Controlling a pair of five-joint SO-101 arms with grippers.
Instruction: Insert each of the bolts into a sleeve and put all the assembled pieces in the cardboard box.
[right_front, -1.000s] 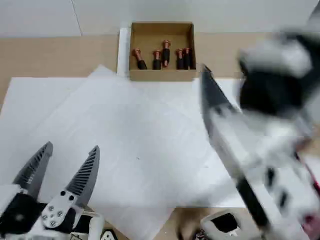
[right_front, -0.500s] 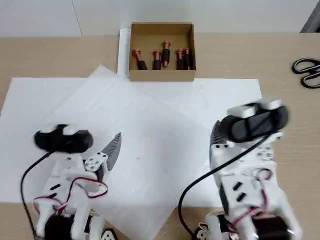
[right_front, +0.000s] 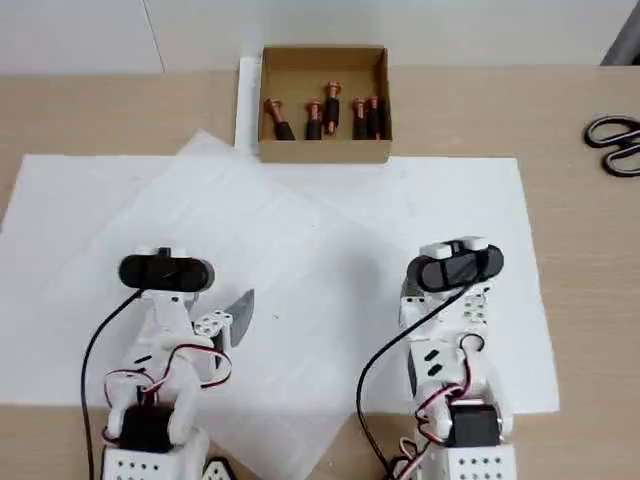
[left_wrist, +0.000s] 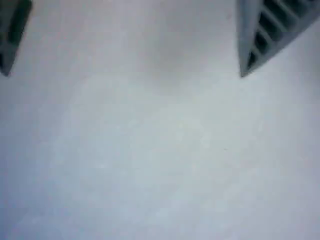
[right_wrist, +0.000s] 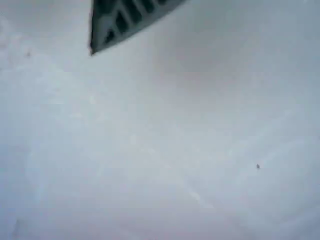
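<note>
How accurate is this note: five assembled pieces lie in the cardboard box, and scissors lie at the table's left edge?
Wrong on one point: the high view shows the scissors at the right edge of the table, not the left. The five assembled pieces do lie in the cardboard box.

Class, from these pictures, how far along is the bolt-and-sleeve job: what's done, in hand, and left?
Done: five assembled pieces lie in the cardboard box. In hand: nothing seen; the left pincer is open over the white paper, and the right arm also stands over it. Left: apparently nothing.
</note>
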